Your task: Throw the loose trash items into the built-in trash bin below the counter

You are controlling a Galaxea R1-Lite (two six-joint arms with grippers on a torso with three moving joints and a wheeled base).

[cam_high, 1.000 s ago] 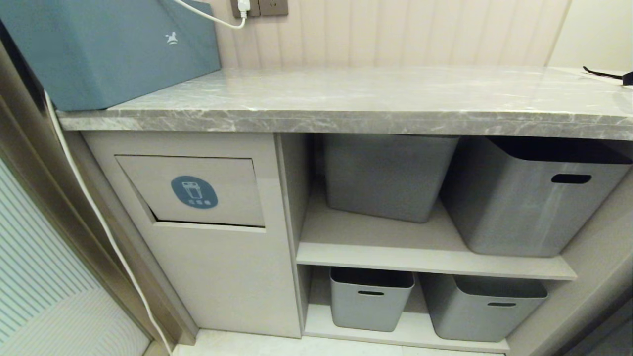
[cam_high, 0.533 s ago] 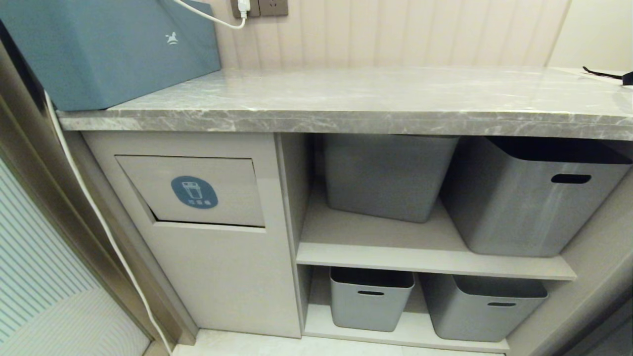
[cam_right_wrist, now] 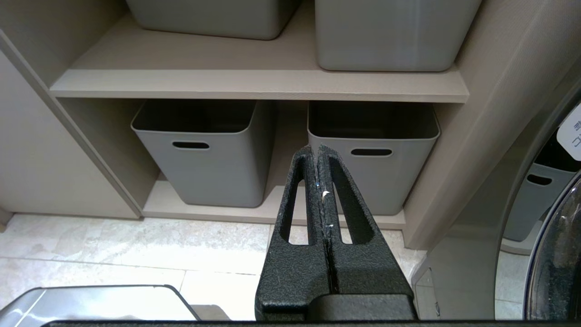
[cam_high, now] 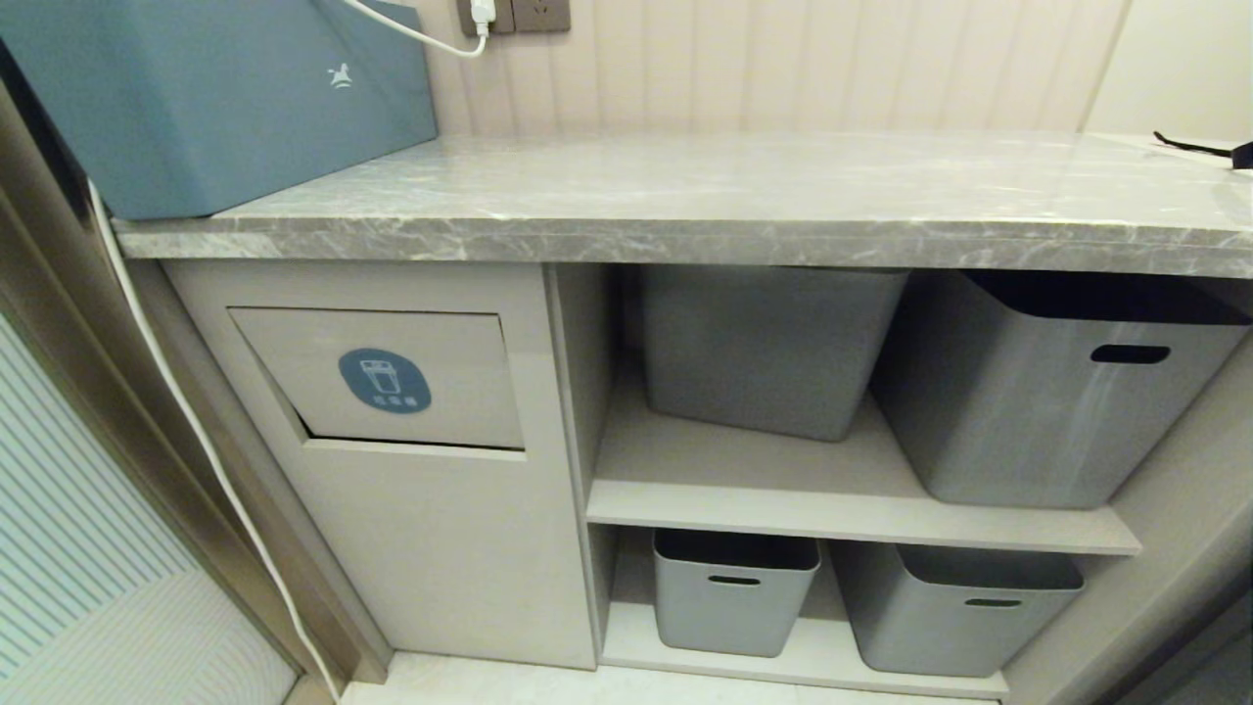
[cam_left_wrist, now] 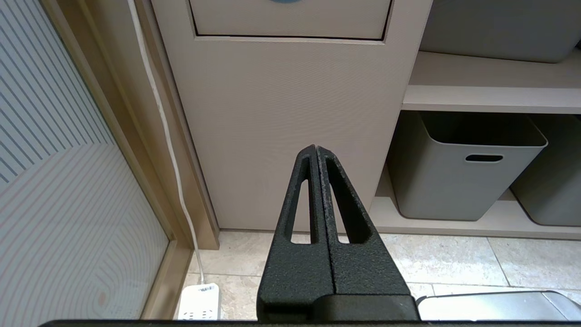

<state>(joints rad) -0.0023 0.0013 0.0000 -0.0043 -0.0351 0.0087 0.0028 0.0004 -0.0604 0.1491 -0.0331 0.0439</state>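
Beige bin panel (cam_high: 431, 548): one, flat and matte, below the counter at the left; one rectangular flap (cam_high: 382, 377), tilted slightly at its left edge, with one round blue sticker (cam_high: 385, 380).
Counter (cam_high: 734, 211): one grey marble slab, white veining, thick edge.
Trash scraps: one, thin and clear, seen in the right wrist view only.
Blue-teal box (cam_high: 206, 98): one, on the counter's left end.
Grey tubs: four, smooth plastic; two on the upper shelf (cam_high: 773, 348), two below (cam_high: 734, 597).
White cable (cam_high: 186, 411): one, hanging left of the panel.
Left gripper (cam_left_wrist: 316, 152): clenched, empty, low before the panel; seen by the wrist only.
Right gripper (cam_right_wrist: 316, 152): clenched on a thin clear scrap, before the lower tubs.
Power strip (cam_left_wrist: 199, 300): on tiled floor, left wrist view only.
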